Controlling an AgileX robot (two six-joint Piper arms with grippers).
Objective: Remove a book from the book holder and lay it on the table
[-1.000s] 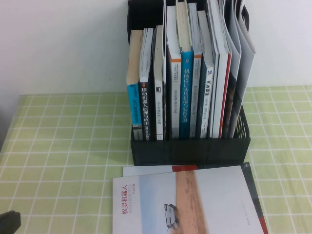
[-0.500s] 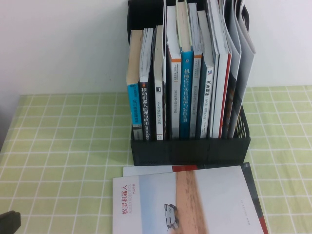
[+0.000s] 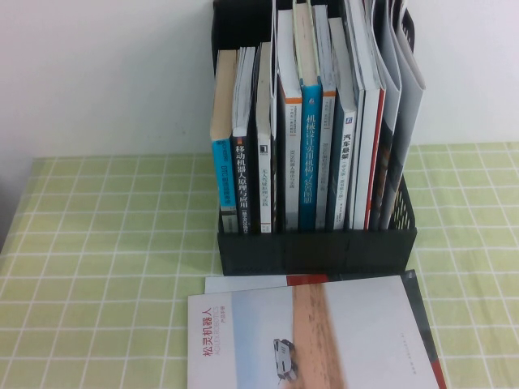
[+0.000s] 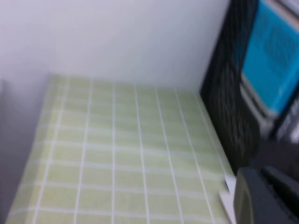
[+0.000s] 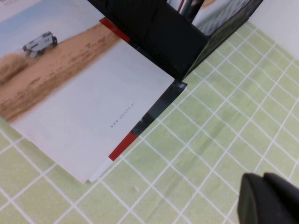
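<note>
The book (image 3: 312,336) lies flat on the table (image 3: 105,267), lower centre of the high view, cover up: tan stripe down the middle, red title at its left, tiny white vehicle near the bottom edge. It sits on top of another booklet (image 3: 243,283) whose white and dark edges stick out at the top and right. Its top edge is just in front of the book holder (image 3: 316,250) — close, can't tell if touching.

Book holder at upper centre against the white wall, packed with upright books (image 3: 308,154) and floppy magazines (image 3: 389,89) on its right side.

Neither arm shows in the high view. Left gripper (image 4: 261,196) — only a dark blurred piece in the lower right of the left wrist view, beside the holder's perforated side; cannot tell whether apart or together. Right gripper (image 5: 268,198) — a dark piece in the lower right of the right wrist view, over bare cloth well apart from the book's corner; cannot tell either.
</note>
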